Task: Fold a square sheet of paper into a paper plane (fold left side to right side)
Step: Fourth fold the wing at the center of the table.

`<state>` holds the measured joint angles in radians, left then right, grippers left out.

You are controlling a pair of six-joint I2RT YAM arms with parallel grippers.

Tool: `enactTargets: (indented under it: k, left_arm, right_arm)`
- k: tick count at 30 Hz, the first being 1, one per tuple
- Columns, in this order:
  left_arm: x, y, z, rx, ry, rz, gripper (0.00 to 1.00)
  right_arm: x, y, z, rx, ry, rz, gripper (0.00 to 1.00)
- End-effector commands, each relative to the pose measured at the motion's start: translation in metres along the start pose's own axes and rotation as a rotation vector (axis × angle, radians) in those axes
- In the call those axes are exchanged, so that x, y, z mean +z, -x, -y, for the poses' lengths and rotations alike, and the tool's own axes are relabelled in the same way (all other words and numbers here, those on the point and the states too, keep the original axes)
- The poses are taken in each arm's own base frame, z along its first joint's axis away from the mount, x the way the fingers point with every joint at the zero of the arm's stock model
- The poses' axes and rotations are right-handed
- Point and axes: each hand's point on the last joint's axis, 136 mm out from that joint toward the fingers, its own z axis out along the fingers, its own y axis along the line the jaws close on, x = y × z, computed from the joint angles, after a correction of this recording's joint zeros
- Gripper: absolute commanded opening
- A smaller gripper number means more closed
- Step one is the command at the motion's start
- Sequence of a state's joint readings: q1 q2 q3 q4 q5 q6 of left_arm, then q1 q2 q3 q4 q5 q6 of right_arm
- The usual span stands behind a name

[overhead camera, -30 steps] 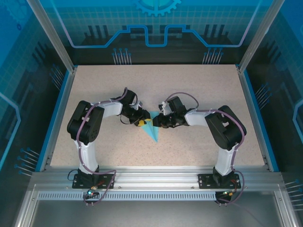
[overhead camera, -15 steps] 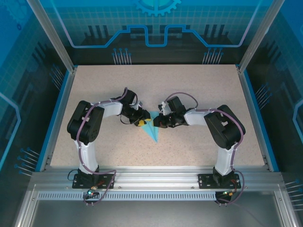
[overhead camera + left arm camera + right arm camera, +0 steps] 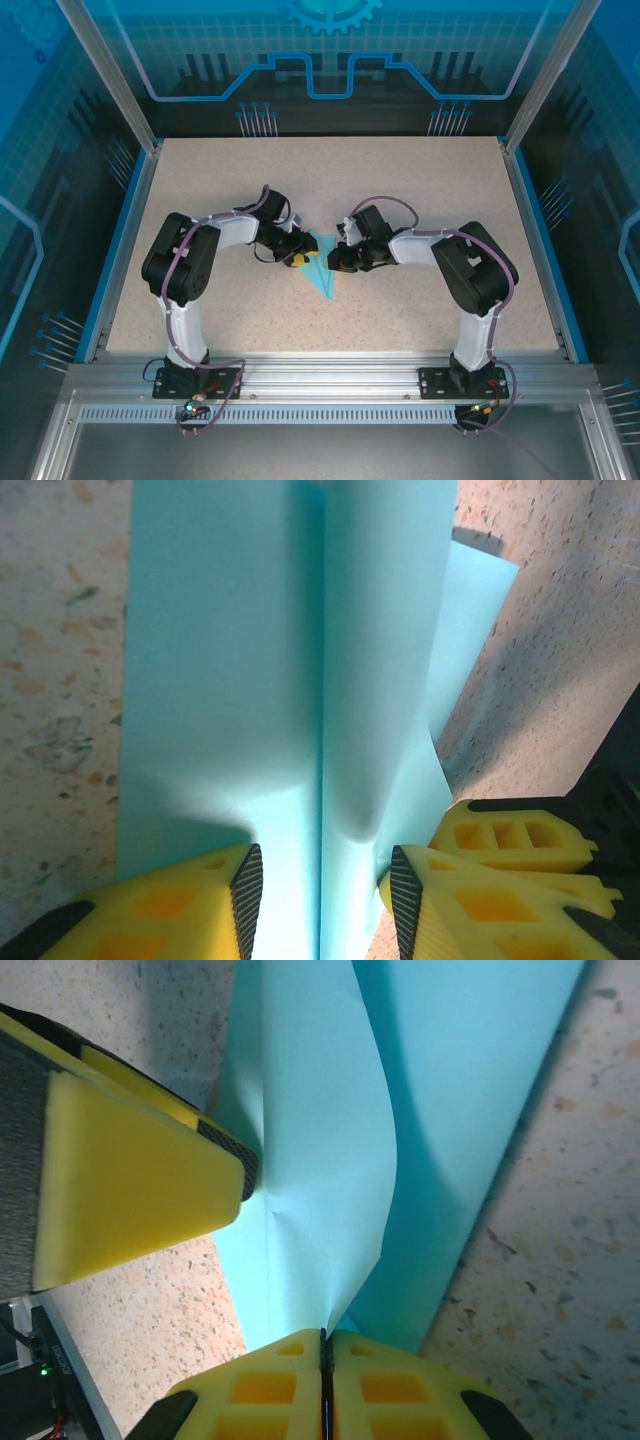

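The light-blue square sheet of paper (image 3: 322, 278) lies mid-table, folded into a narrow pointed shape with its tip toward the near edge. In the left wrist view the paper (image 3: 220, 660) shows a straight centre crease. My left gripper (image 3: 325, 895) stands open astride that crease, its fingertips pressing down on the paper. My right gripper (image 3: 324, 1345) is shut on the edge of a raised flap of the paper (image 3: 320, 1110), which bows upward. Seen from above, the left gripper (image 3: 300, 254) and right gripper (image 3: 336, 260) meet over the paper's wide end.
A speckled beige tabletop (image 3: 420, 190) has blue rails at the left and right edges and an aluminium frame at the near edge. The left gripper's yellow finger (image 3: 130, 1190) is close to the right gripper. The right gripper's yellow fingers (image 3: 510, 835) sit just beside the left one.
The right gripper's jaws have closed on the paper's flap. The flap now stands up a little between the two grippers. The left gripper has stayed in place.
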<state>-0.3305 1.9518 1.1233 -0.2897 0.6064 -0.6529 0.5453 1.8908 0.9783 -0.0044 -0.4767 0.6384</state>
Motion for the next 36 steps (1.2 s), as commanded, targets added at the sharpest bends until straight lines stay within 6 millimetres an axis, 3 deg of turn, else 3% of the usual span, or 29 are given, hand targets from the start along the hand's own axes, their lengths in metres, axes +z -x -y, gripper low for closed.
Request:
enactTargets:
  k: [1,36]
  left_arm:
    - [0.0081,-0.0062,-0.0131,-0.020,0.056,-0.028,0.42]
    - [0.0092,-0.0067,-0.0141,-0.021,0.056,-0.033,0.42]
  right_arm:
    - [-0.0019,0.0011,0.0006,-0.017,-0.033,-0.009,0.11]
    - [-0.0021,0.0076,0.0080,-0.029,-0.082,-0.005,0.11]
